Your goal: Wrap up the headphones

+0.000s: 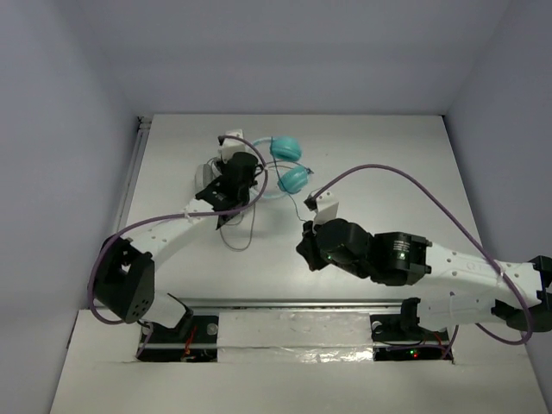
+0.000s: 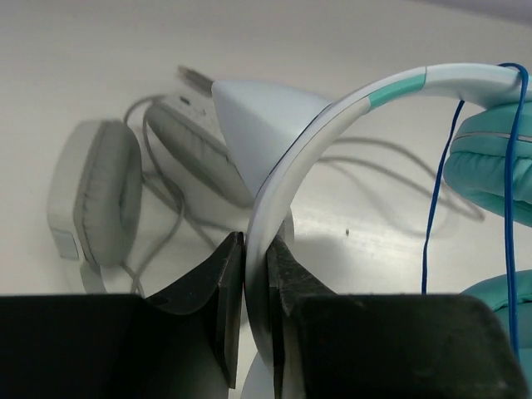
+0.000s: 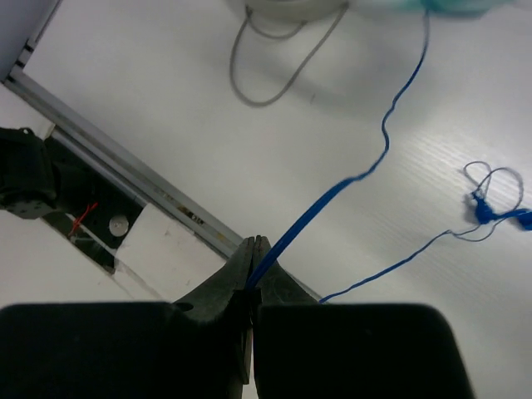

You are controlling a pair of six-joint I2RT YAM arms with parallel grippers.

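Left wrist view showed the left pincer clamped on the headband of the headphones, its two fingers pressed against either side of the thin white band right at the tips. From that grip the headband arched up and away to the pincer's right, with a teal stripe partway along, and ended at the teal cups. One cup sat ahead and to the right, and the other sat lower at the picture's right edge, nearer the pincer. The blue cord hung from the band in two thin strands to the right of the fingers and clear of them, the farther strand crossing the cups. In the right wrist view the right pincer was pinched tight on the same cord. From the fingertips it ran ahead and to the right over the white table, wavering before it reached a teal blur at the top edge. A second stretch lay on the table to that pincer's right and ended farther right in a small tangle. The rail at the table's edge ran off to its left. From above, the left pincer sat just left of the cups. The right pincer was nearer the bases, apart from the cups, and purple cables arched over both arms.
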